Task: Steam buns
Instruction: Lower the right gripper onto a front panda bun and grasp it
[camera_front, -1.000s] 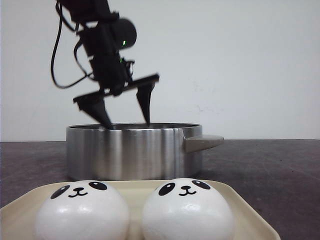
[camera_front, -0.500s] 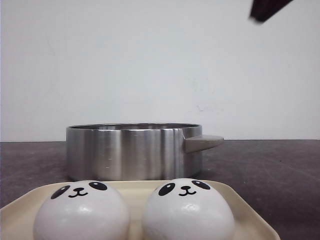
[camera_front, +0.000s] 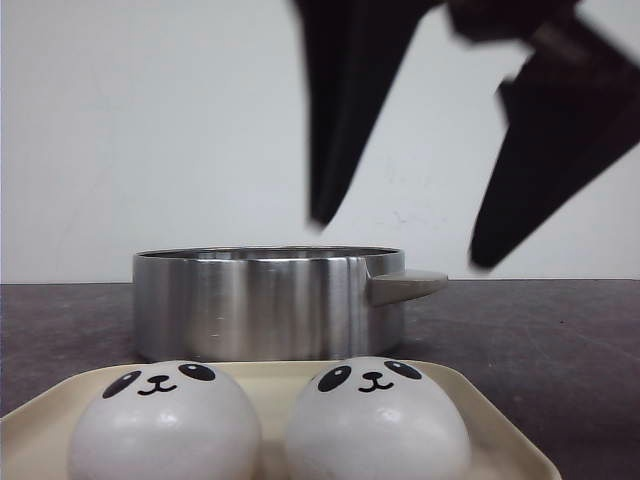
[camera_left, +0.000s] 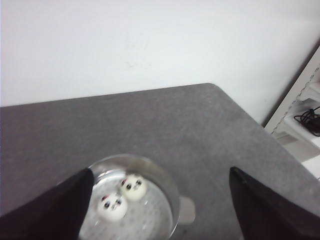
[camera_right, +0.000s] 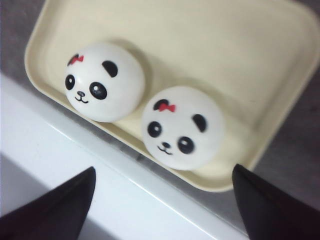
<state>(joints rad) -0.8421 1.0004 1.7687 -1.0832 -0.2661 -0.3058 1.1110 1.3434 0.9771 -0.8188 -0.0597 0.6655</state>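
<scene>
Risking a squashed or nudged bun (camera_right: 182, 127) on the tray (camera_right: 280, 60): right claw (camera_right: 162, 200) hanging wide open and empty above, left claw (camera_left: 160, 200) likewise gaping, holding nothing.

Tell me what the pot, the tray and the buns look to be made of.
Pot: brushed steel, by its silvery sheen and streaked reflections; its handle looks like matte grey plastic.
Tray: cream plastic, probably, smooth with rounded moulded corners.
Buns: glossy white with printed panda faces, likely a soft foam or rubber toy rather than dough, though the look alone cannot settle that.
</scene>
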